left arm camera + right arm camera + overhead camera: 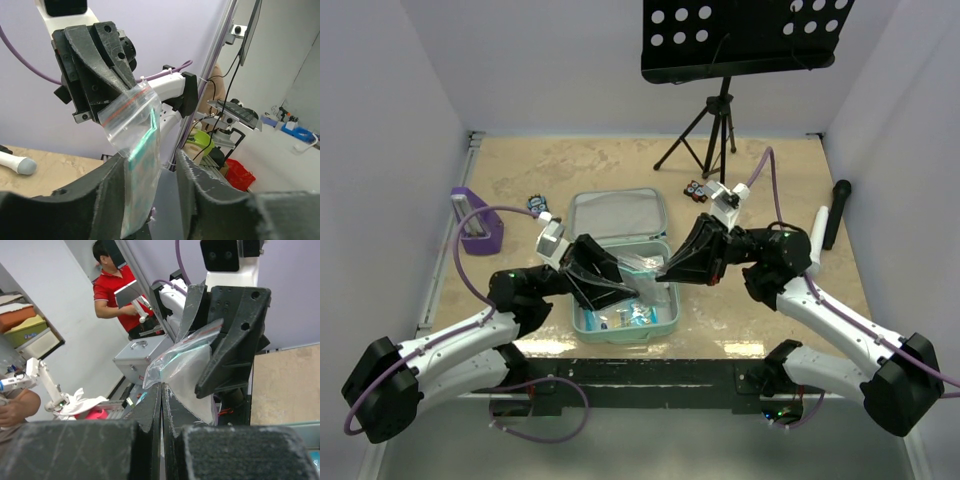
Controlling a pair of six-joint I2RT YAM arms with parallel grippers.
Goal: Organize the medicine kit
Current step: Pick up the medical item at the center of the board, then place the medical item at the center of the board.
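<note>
Above the medicine kit (620, 340) (labels unreadable), a zip bag (137, 125) is pinched by the closed right gripper (162, 390) and straddled by the half-parted left gripper (150, 167).

Centre, near edge: the open medicine kit (620, 215) lies under the left gripper (636, 287) and right gripper (661, 272), which meet at a plastic bag (645, 268) and block my passage. Left edge: purple stand (475, 225). Far edge: tripod (710, 130). Right edge: black cylinder (837, 213). I find bare table (570, 165) at the far-left corner.
</note>
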